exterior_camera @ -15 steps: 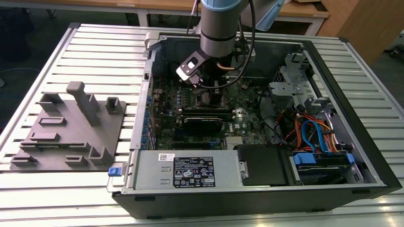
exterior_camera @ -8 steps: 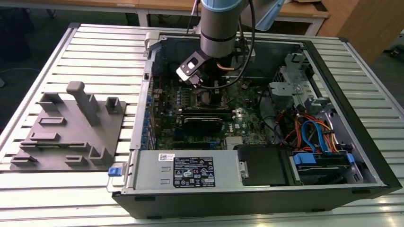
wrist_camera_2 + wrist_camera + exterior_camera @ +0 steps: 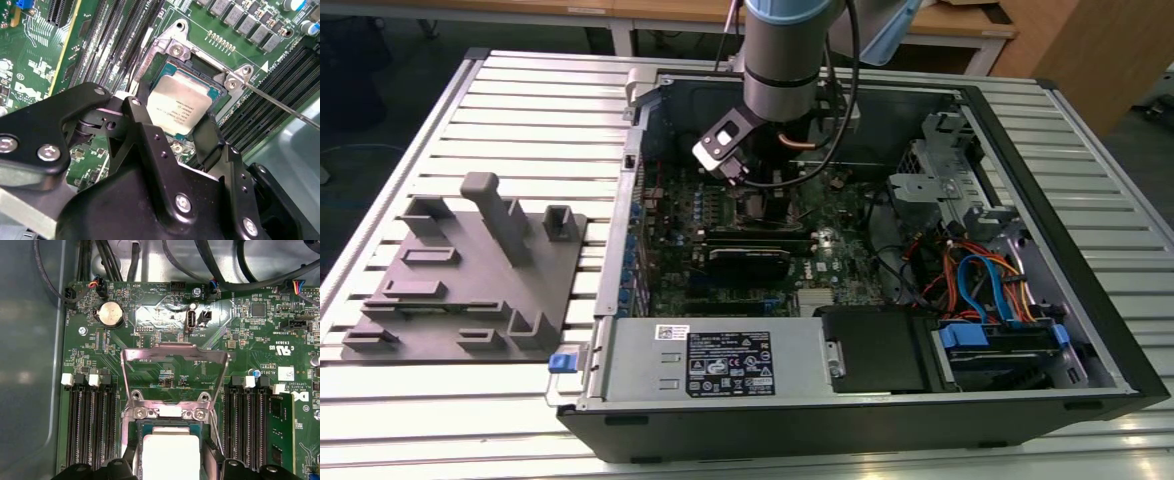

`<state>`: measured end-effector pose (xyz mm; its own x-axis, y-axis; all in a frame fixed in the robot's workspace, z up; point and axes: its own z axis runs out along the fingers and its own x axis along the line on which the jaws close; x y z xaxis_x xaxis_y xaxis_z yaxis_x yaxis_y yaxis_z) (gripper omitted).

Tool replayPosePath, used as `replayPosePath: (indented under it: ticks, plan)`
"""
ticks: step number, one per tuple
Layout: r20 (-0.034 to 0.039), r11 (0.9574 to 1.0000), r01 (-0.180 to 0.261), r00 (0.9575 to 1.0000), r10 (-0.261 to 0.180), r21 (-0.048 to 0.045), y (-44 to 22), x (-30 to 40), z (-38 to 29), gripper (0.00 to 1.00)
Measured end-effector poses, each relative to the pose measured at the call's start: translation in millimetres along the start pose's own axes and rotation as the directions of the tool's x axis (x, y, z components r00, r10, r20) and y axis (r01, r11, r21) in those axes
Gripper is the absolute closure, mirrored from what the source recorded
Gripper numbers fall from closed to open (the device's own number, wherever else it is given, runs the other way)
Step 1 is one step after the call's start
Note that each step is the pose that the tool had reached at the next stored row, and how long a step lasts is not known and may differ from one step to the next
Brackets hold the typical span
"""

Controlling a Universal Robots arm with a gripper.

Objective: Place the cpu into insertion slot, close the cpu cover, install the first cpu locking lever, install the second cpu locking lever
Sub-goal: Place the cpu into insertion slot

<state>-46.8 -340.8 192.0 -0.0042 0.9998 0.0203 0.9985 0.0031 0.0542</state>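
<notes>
Black gripper (image 3: 172, 122) fingers (image 3: 145, 130) are clamped on two opposite edges of the cpu (image 3: 177, 107), which is seated flat in the insertion slot (image 3: 206, 70) on the green motherboard (image 3: 40, 75). The cpu cover (image 3: 172, 351) is swung up open at the slot's edge, and a thin lever wire (image 3: 280, 102) is seen slanting away from the slot's corner.

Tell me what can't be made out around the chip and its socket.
- Second wrist view: the gripper hides the chip's near edge and part of the socket, so seating is unclear.
- First wrist view: the picture edge cuts off part of the chip.
- Exterior view: the arm covers both.
</notes>
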Motion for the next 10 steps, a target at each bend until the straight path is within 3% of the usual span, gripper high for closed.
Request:
replayPosePath:
  ticks: [10]
  plan:
    - [-0.0060, 1.0000, -0.001, 1.0000, 0.001, 0.0001, -2.0, 0.1, -2.2, 0.38]
